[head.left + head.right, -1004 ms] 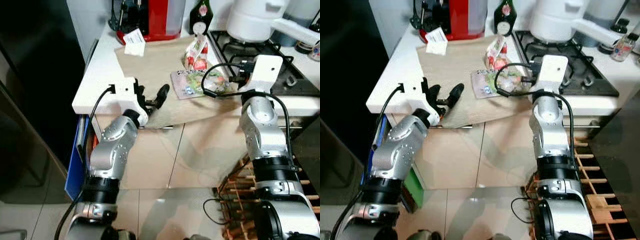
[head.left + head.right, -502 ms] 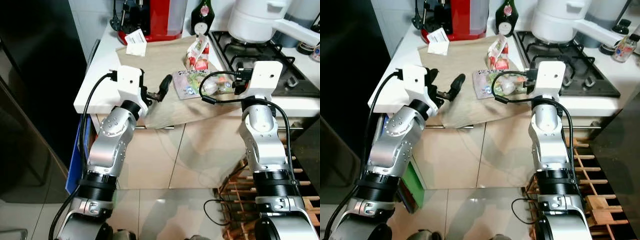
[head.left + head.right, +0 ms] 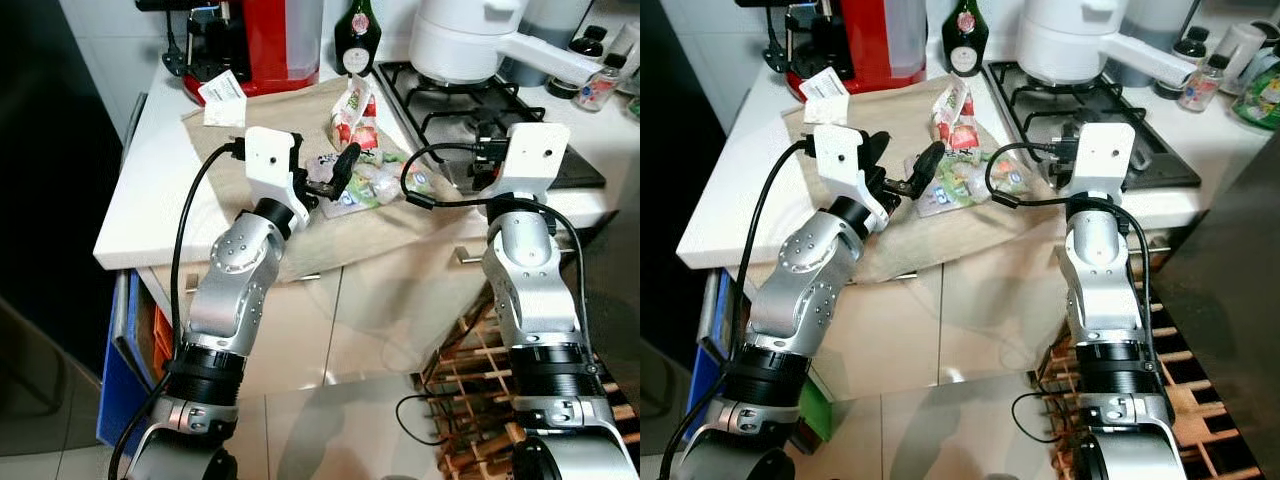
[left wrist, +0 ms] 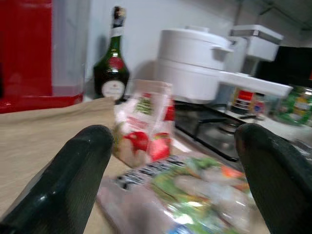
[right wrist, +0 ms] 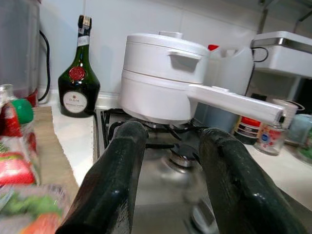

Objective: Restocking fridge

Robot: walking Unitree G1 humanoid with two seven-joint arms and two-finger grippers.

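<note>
While spread wide, left gripper hovers at flat clear vegetable packet, red-and-white pouch at twelve o'clock; step: reaching; next: close. Right gripper, parted, empty.

Dark green bottle standing left of the white pot, its pale label reading "D.O.M", smaller print beneath blurring past reading, printing on the food packets beside it staying illegible
</note>
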